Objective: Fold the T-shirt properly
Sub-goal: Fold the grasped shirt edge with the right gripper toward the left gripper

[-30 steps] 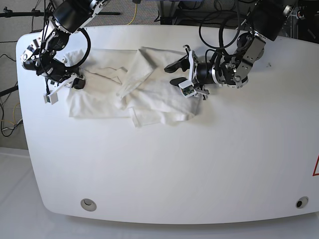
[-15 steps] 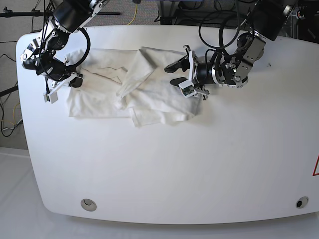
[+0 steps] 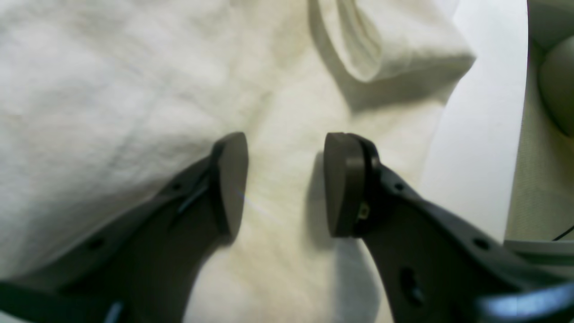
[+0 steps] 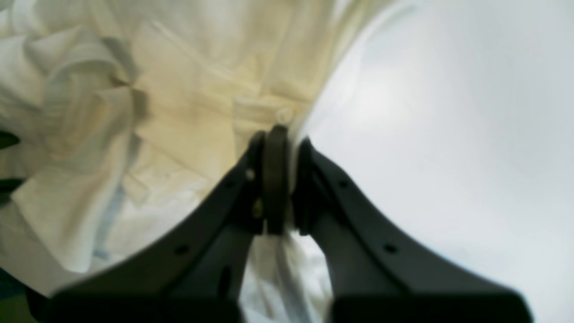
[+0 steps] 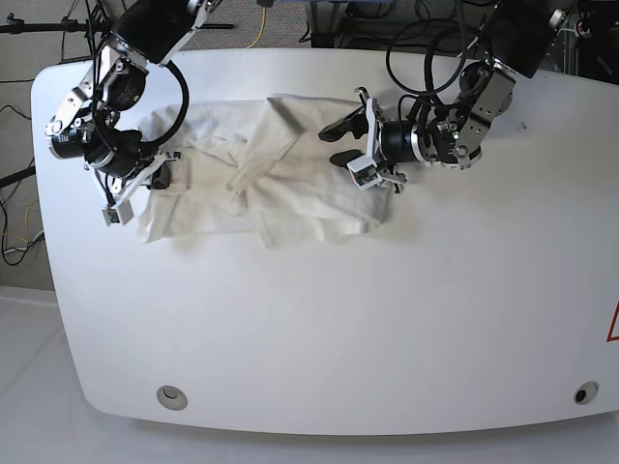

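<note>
The T-shirt [image 5: 261,184] lies rumpled and partly bunched on the far half of the white table [image 5: 319,319], its near hem ragged and a thick fold running diagonally across its middle; the near half of the table holds only two small round fittings [image 5: 171,395] by its front edge. At the cloth's end on the base view's left, the right gripper [image 5: 160,174] has its jaws pressed together on an edge of the shirt, and the right wrist view shows white fabric [image 4: 179,112] pinched between the dark pads [image 4: 274,179] with bare tabletop just beside them. At the other end, the left gripper [image 5: 340,142] hangs over the shirt with its jaws spread; in its wrist view the two pads [image 3: 338,184] stand apart above wrinkled cloth [image 3: 134,80], nothing between them, with a rolled fold [image 3: 381,45] farther on, near the table's edge.
</note>
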Available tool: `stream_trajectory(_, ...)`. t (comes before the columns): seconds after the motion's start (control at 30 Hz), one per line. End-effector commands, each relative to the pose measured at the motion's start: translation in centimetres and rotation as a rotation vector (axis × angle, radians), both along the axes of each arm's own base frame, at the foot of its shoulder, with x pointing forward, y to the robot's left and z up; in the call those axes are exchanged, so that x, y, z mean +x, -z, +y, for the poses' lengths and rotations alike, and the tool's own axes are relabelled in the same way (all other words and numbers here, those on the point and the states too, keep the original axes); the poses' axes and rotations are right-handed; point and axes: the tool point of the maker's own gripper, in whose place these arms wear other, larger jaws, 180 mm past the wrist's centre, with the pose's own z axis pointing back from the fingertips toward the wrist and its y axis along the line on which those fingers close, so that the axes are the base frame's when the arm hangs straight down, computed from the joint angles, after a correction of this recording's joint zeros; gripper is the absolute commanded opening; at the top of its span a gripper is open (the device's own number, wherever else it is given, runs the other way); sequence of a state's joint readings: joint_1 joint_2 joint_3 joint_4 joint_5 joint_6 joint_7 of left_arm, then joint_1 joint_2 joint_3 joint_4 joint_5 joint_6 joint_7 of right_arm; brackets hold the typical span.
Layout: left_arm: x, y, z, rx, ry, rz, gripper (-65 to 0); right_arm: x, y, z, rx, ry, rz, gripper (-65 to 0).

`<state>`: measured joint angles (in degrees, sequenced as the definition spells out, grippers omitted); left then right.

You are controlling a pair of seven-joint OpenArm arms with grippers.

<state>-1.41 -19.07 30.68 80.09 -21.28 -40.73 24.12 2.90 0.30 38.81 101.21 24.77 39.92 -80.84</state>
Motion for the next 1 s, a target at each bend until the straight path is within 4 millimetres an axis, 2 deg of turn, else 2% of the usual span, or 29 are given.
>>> stream_trajectory(0.0, -0.6, 1.7, 1.5, 0.113, 0.018, 0.014, -38.4, 1.7, -2.3, 1.6, -0.003, -0.041, -0.091, -65.0)
stream_trajectory(0.4, -0.6, 1.5, 1.3, 0.109, 0.021, 0.012, -38.4, 2.8, -3.4, 9.2, 0.031, -0.247, -0.134, -65.0)
stream_trajectory(0.8, -0.5, 1.4, 0.3, 0.092, 0.022, 0.013, -38.4, 3.1, -3.9, 12.5, 0.057, -0.33, -0.15, -65.0)
stream_trajectory(0.97, -0.5, 1.3, 0.3, 0.09, 0.022, 0.011, -38.4, 3.2, -5.3, 14.0, 0.038, -0.384, -0.195, -65.0)
